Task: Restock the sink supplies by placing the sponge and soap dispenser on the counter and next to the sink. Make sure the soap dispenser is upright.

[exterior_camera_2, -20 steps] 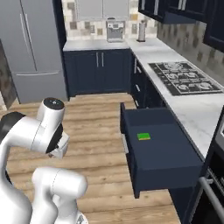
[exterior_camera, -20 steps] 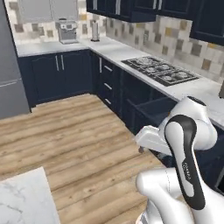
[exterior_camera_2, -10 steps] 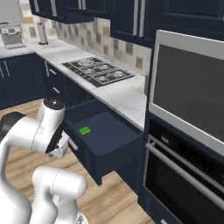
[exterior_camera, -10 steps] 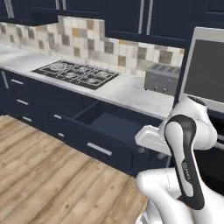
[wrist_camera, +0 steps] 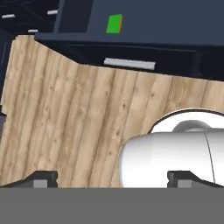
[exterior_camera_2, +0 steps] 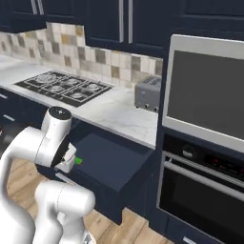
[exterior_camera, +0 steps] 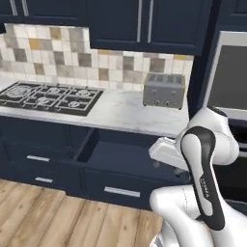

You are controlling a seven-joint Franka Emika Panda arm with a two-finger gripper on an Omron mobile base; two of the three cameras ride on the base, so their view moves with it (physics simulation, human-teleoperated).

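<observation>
The sponge [wrist_camera: 114,23] is a small green rectangle lying flat inside an open navy drawer [wrist_camera: 144,26]. In the right base view the sponge [exterior_camera_2: 78,161] peeks out just beside my folded arm, at the drawer's near left. My gripper [wrist_camera: 113,179] is open and empty, well back from the drawer over the wooden floor, with one dark fingertip [wrist_camera: 43,178] at each bottom corner. The white marble counter [exterior_camera: 126,114] runs above the drawer. The soap dispenser and the sink are out of view.
A black gas stovetop [exterior_camera: 48,96] sits on the counter to the left and a grey toaster [exterior_camera: 164,89] to the right. A wall oven [exterior_camera_2: 205,138] stands right of the drawer [exterior_camera_2: 112,164]. Dark cabinets hang above. Wooden floor [exterior_camera: 58,217] lies before the cabinets.
The whole scene has shifted in both base views: the base has moved and now faces the open drawer, toaster and oven. The gripper stays open.
</observation>
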